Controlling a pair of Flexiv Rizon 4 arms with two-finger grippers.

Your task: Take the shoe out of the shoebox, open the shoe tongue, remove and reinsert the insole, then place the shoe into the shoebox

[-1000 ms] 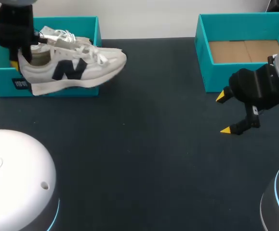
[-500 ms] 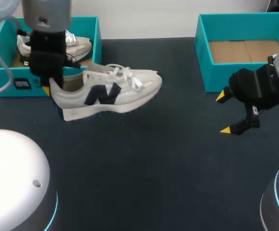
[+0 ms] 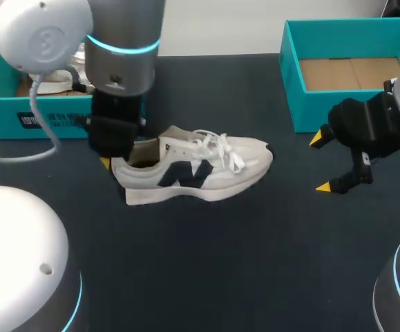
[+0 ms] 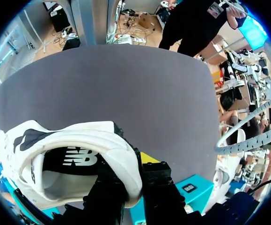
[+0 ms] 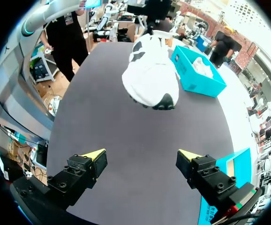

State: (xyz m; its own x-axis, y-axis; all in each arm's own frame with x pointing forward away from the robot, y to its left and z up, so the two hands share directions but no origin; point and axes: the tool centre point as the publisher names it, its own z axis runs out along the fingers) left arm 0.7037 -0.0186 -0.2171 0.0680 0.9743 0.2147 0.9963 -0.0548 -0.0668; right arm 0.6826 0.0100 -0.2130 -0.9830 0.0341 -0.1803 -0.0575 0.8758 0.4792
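Note:
A white sneaker (image 3: 200,169) with a dark side logo and white laces hangs low over the middle-left of the dark table, toe toward my right arm. My left gripper (image 3: 117,155) is shut on its heel collar. In the left wrist view the gripper (image 4: 130,183) pinches the heel rim of the sneaker (image 4: 69,159), one finger inside, one outside. The teal shoebox (image 3: 48,114) stands behind at the far left with a second shoe (image 3: 58,77) in it. My right gripper (image 3: 320,164) hovers open and empty at the right. From its wrist view, the right gripper (image 5: 141,157) faces the sneaker (image 5: 151,77).
A second teal box (image 3: 293,76) with a cardboard floor stands at the back right, just behind my right gripper. The left arm's white base (image 3: 20,263) fills the near-left corner. Bare table lies between the sneaker and the right gripper.
My left arm has carried the sneaker out from over the left shoebox, rightward and nearer, down toward the table's middle. The right arm has stayed still.

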